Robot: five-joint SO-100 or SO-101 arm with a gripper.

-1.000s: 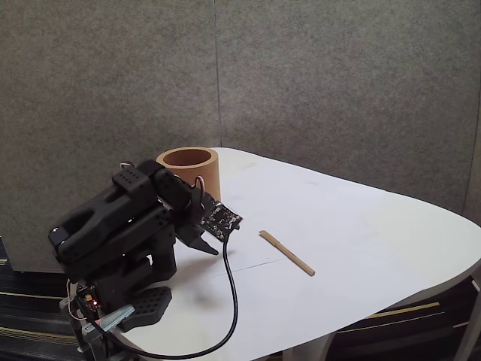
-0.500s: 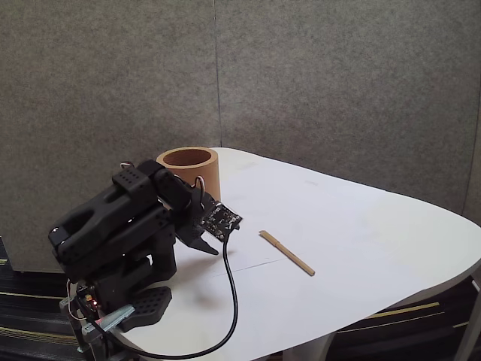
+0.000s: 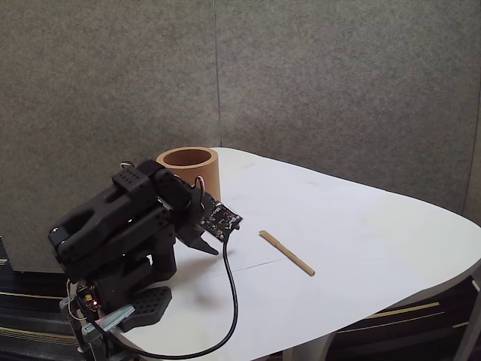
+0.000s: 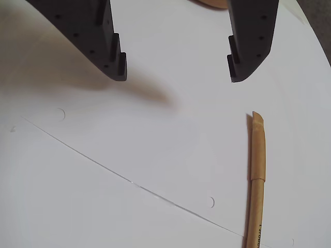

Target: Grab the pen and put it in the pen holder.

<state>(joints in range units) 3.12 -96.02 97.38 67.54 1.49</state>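
Note:
The tan pen (image 3: 286, 253) lies flat on the white table (image 3: 361, 226), to the right of the folded black arm. In the wrist view the pen (image 4: 257, 175) rests below and right of my gripper (image 4: 177, 76), whose two dark fingers stand apart with nothing between them. In the fixed view the gripper (image 3: 203, 239) hangs low over the table, a short way left of the pen's near end. The brown pen holder (image 3: 188, 169) stands upright behind the arm at the table's back left; a sliver of its rim (image 4: 209, 3) shows at the top of the wrist view.
A black cable (image 3: 234, 301) loops from the gripper over the table's front to the arm's base (image 3: 143, 307) at the front left corner. A faint line (image 4: 129, 181) crosses the tabletop. Grey walls stand behind the table.

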